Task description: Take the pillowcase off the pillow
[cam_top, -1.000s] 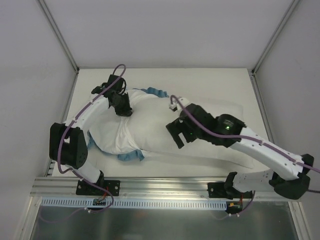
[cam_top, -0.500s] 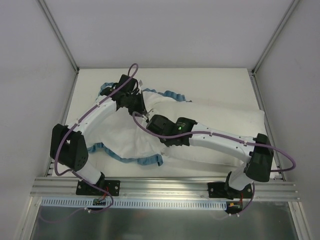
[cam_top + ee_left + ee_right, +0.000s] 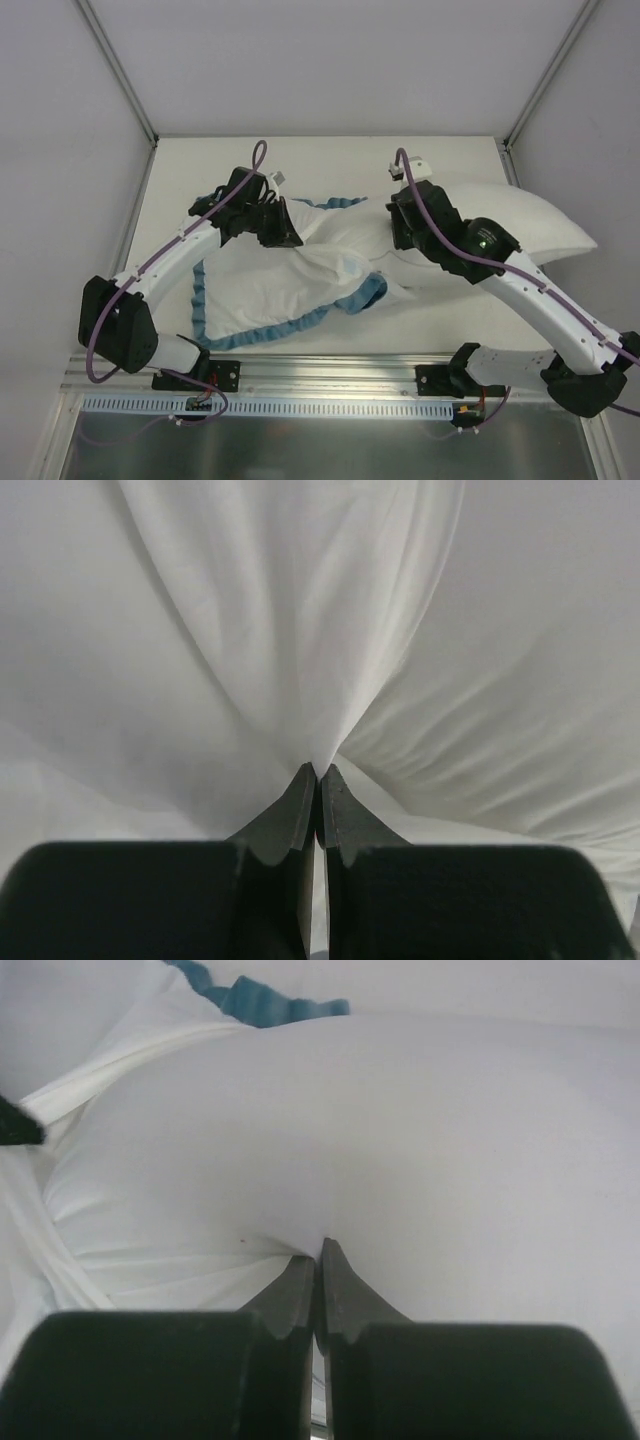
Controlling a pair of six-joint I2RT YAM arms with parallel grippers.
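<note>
While the left end effector (image 3: 320, 772) pinches the pillowcase (image 3: 262, 290), the right end effector (image 3: 318, 1248), clamped on the pillow (image 3: 520, 222), has dragged it rightward, now mostly out.

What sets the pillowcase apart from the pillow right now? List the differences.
The pillowcase lies limp and creased; the pillow is plump and smooth. The pillowcase has a teal ruffled edge; the pillow is plain, without trim. The left gripper is shut on the pillowcase at the left; the right gripper is shut on the pillow at the right. Both show white cloth.
</note>
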